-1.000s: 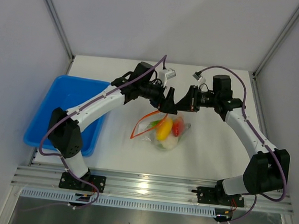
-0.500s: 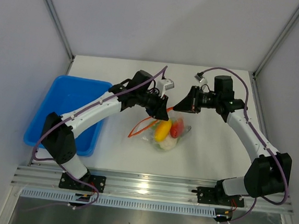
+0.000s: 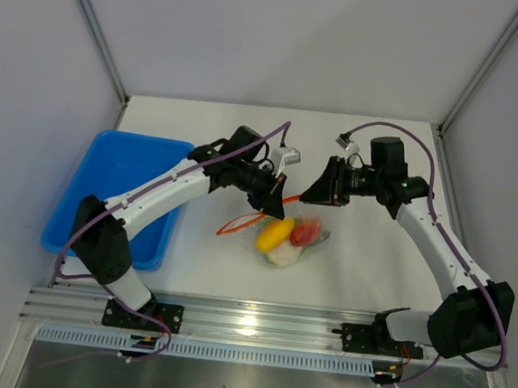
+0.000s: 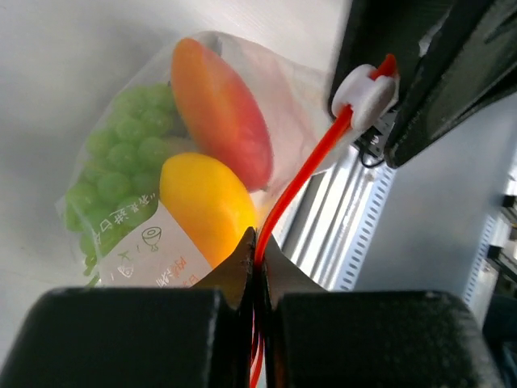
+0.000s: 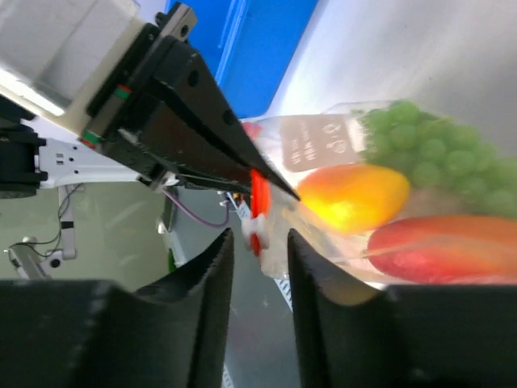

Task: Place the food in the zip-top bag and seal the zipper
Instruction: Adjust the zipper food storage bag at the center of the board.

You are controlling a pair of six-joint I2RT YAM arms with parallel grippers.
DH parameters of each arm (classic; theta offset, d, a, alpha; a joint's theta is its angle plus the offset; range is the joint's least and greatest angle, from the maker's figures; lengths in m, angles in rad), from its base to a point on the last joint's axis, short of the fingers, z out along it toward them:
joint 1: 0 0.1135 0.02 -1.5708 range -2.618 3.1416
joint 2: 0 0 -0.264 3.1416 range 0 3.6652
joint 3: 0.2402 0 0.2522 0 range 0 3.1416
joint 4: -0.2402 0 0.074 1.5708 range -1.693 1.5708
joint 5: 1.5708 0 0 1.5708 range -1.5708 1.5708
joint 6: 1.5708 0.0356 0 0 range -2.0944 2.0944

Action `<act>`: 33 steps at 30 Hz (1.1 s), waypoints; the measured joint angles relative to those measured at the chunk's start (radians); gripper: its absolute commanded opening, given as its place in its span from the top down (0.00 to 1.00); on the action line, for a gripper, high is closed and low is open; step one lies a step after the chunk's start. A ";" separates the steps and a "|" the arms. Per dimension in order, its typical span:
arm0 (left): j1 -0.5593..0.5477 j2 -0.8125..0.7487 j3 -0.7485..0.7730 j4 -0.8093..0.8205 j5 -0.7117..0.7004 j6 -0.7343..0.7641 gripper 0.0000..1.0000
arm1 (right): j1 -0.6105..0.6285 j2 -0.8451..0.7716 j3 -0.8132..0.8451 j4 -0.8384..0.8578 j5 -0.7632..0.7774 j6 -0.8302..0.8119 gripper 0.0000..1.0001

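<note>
The clear zip-top bag (image 3: 312,246) hangs just over the table centre, holding the food: a yellow oval fruit (image 3: 274,234), a red-orange piece (image 3: 306,232) and a green bunch (image 4: 121,153). My left gripper (image 3: 275,200) is shut on the orange-red zipper (image 4: 303,174), pinching the strip at its fingertips (image 4: 257,242). A white slider (image 4: 365,89) sits further along the strip. My right gripper (image 5: 258,238) is open, its two fingers either side of that slider (image 5: 251,234) without visibly touching it. In the top view it (image 3: 306,196) faces the left gripper closely.
A blue rectangular tray (image 3: 114,190) stands at the table's left edge, under the left arm. The metal rail (image 3: 257,321) with both arm bases runs along the near edge. White walls enclose the table on three sides.
My left gripper closed onto the zipper strip. The right gripper opened. The bag with the food shifted slightly toward the near edge and left.
</note>
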 measured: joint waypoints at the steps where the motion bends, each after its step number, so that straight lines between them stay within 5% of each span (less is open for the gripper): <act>1: 0.000 0.002 0.011 -0.024 0.010 0.002 1.00 | 0.003 -0.003 0.003 -0.015 0.007 -0.006 0.57; 2: 0.000 0.003 0.025 -0.048 0.023 0.004 0.99 | 0.008 -0.006 0.009 -0.032 0.018 -0.014 0.52; 6: 0.000 0.004 0.054 -0.102 0.066 0.001 0.99 | 0.023 -0.008 0.036 -0.101 0.078 -0.045 0.01; 16: 0.000 0.029 0.049 -0.082 0.190 -0.110 0.99 | 0.004 -0.200 -0.051 -0.039 0.168 -0.063 0.01; 23: 0.001 0.035 -0.015 0.055 0.240 -0.173 0.99 | -0.023 -0.295 -0.320 0.188 0.079 0.001 0.26; 33: 0.002 0.034 -0.176 0.283 0.333 -0.300 0.99 | -0.016 -0.351 -0.480 0.395 0.051 0.029 0.40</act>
